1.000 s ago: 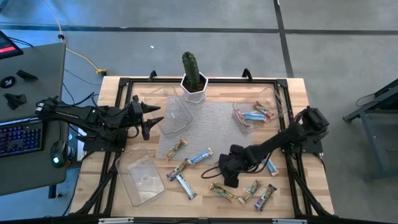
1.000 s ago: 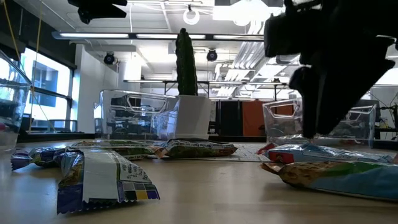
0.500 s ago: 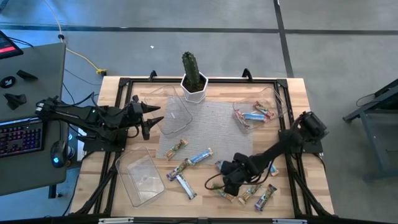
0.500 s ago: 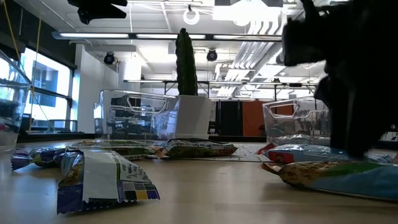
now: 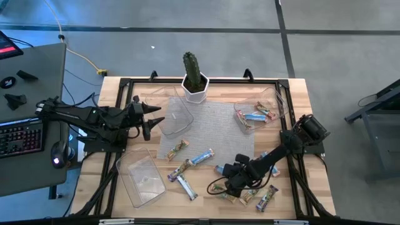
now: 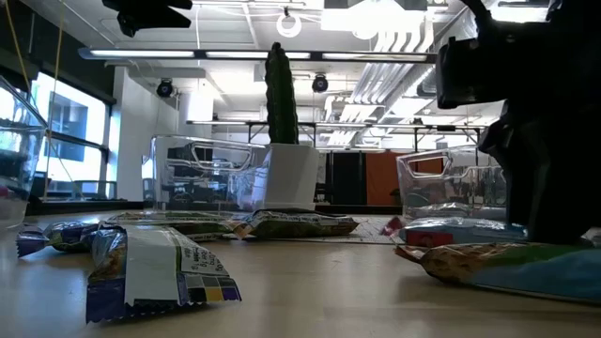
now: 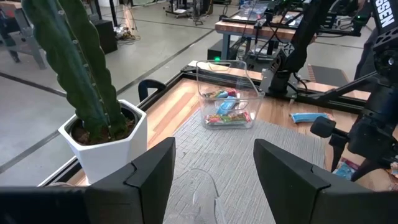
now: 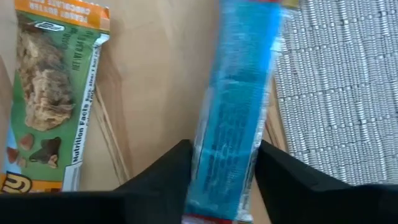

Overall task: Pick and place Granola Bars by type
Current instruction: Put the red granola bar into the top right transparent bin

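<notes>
Several wrapped granola bars lie flat on the near half of the table (image 5: pixel 187 200): a blue one (image 5: pixel 201 157), a tan-green one (image 5: pixel 178 149) and others (image 5: pixel 267 197). My right gripper (image 5: pixel 226 175) is low over a blue-and-white bar (image 5: pixel 220 168), shut on it. A tan-green bar (image 8: pixel 50 106) lies just beside that one. More bars sit in the far right clear tub (image 5: pixel 256 115). My left gripper (image 5: pixel 153 119) hovers open near the left edge, beside a clear tub (image 5: pixel 175 112). My right gripper has the blue-and-white bar between its two fingers (image 8: pixel 168 177). They meet its long edges near one end (image 8: pixel 214 186), and the fingers lie along the bar. The fingers slant down from the table's right side. The bar's far end (image 8: pixel 249 37) stretches out ahead over the wood.
A grey mat (image 5: pixel 209 128) covers the table's middle, with a potted cactus (image 5: pixel 194 81) at its far edge. A third clear tub (image 5: pixel 140 178) stands at the near left. A desk with a keyboard (image 5: pixel 19 137) is left of the table.
My right gripper has moved toward the table's near edge and come down lower among the bars. In the low view the arm has slid to the right. The bars have stayed where they lay. The left arm has kept still.
</notes>
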Controlling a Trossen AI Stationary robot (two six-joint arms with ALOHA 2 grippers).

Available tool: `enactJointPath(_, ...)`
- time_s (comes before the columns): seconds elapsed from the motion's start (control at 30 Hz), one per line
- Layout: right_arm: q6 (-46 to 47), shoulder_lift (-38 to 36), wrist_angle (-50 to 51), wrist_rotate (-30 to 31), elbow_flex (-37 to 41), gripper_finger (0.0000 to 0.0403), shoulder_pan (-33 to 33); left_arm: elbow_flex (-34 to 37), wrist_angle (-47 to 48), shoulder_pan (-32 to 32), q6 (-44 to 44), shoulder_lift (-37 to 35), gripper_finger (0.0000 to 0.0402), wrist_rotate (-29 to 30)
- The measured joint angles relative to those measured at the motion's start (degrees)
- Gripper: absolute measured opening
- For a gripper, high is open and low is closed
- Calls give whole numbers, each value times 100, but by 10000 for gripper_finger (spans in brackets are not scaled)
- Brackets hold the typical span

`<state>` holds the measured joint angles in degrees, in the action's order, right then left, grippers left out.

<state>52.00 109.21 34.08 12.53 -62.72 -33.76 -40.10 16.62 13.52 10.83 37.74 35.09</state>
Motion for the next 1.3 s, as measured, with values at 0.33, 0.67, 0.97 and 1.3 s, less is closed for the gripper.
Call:
enactJointPath(0.33,-507,-471,276,-601,-104,84,244,0,-9,0,2,0,213,1)
enactJointPath(0.67,-953,-2310,2675,876,-315,97,863,0,-20,0,2,0,213,48)
enactJointPath(0.97,-285,-3707,4733,2191,-246,98,2321,0,-19,0,-2,0,213,195)
enactJointPath(1.3,-1192,-4017,3616,1633,1083,99,4151,0,-15,0,-13,0,213,196)
